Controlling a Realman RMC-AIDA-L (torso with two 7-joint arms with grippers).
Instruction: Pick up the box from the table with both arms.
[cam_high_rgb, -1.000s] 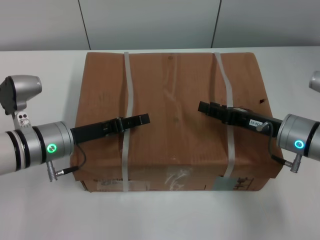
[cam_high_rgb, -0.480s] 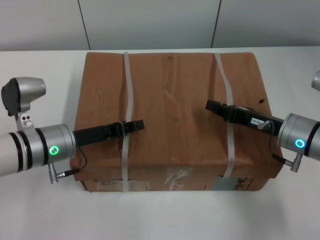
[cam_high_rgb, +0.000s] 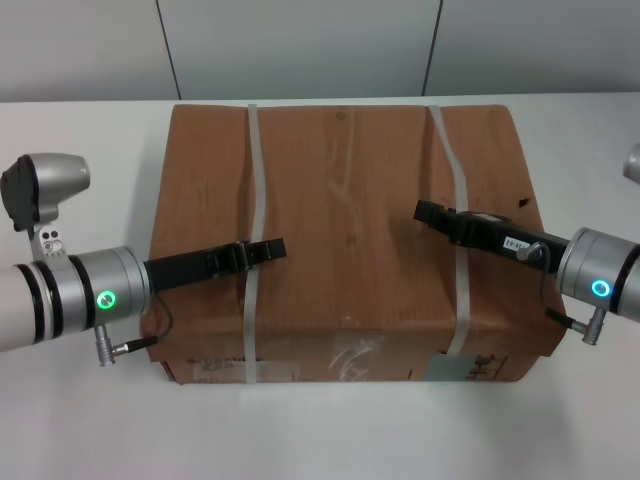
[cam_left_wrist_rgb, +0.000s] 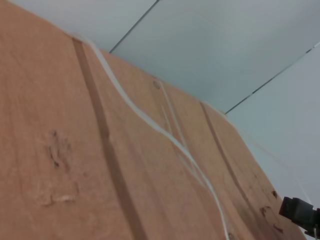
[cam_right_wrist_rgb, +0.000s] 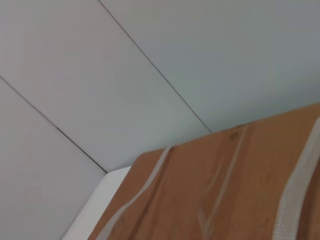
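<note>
Two whitish straps (cam_high_rgb: 252, 230) cross the brown, seemingly dented box (cam_high_rgb: 345, 190)

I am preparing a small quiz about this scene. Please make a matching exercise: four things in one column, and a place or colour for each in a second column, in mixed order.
Things:
1. box
2. left gripper
3. right gripper
4. table

Places or colours:
A. plain white, under the carton
B. over the carton top, beside the strap on the robot's right
C. brown, with two whitish straps
D. over the carton top, at the strap on the robot's left

Pairs: 1-C, 2-D, 3-B, 4-A
</note>
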